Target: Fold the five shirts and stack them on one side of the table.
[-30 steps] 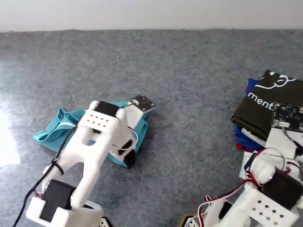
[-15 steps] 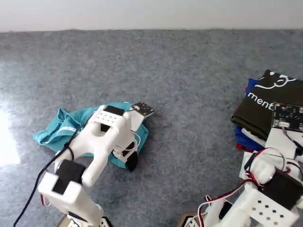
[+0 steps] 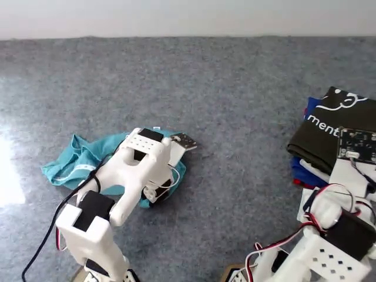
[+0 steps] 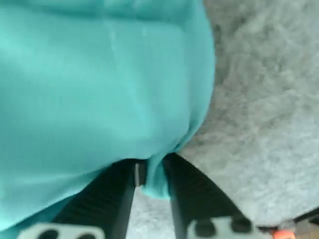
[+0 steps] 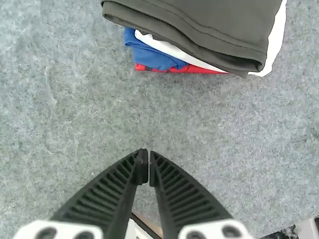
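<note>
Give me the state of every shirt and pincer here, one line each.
teal shirt: bunched, not folded flat, edge pinched in the left pincer
left pincer: shut on the teal shirt
right pincer: shut, holding nothing
shirt stack: folded and piled, no pincer touching it

The left arm point(image 3: 126, 182) wears a white plastic shell dotted with a grid of small holes, with a black motor block point(image 3: 94, 210) set into a joint. A black cable point(image 3: 44, 241) and a thin red wire point(image 3: 57, 238) run along it, and a small dark circuit board point(image 3: 184, 141) is mounted at its wrist. The right arm point(image 3: 320, 252) matches it, white and perforated around a black motor, with looping red, white and black wires point(image 3: 320, 202) and a dark board point(image 3: 357, 145). The left gripper point(image 4: 153, 169) and right gripper point(image 5: 145, 167) share black ribbed fingers point(image 5: 182, 199) on white mounts with round holes.
</note>
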### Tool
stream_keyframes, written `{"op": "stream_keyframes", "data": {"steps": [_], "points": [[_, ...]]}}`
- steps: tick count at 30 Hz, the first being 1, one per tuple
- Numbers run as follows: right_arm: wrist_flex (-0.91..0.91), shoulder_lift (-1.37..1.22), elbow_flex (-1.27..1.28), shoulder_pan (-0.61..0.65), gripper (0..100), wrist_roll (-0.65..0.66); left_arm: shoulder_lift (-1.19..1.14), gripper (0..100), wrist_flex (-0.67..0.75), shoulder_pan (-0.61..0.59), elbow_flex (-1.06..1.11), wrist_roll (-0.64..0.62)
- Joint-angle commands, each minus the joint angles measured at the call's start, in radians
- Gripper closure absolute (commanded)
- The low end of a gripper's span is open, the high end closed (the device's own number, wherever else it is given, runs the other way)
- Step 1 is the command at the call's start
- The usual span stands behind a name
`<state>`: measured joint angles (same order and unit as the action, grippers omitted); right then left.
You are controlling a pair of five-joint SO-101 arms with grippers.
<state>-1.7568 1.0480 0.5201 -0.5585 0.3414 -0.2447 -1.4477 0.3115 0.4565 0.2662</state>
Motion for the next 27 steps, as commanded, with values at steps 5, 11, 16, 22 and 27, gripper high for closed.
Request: {"op": "stream_keyframes", "data": {"steps": [5, 11, 16, 22, 27], "points": [[-0.035, 0.015, 0.000, 0.007, 99.0, 0.005, 0.336, 96, -0.153, -0.005, -0.048, -0.003], [-0.035, 0.015, 0.000, 0.008, 99.0, 0.005, 0.672, 97, -0.307, -0.008, -0.260, -0.003], [-0.005, 0.015, 0.000, 0.010, 99.0, 0.009, 0.856, 97, -0.304, -0.106, -0.421, -0.006], [0.038, 0.012, 0.000, 0.104, 99.0, 0.005, 0.936, 97, -0.302, -0.299, -0.568, 0.000], [0.094, 0.012, 0.000, 0.334, 99.0, 0.005, 0.996, 97, -0.302, -0.496, -0.673, 0.072]]}}
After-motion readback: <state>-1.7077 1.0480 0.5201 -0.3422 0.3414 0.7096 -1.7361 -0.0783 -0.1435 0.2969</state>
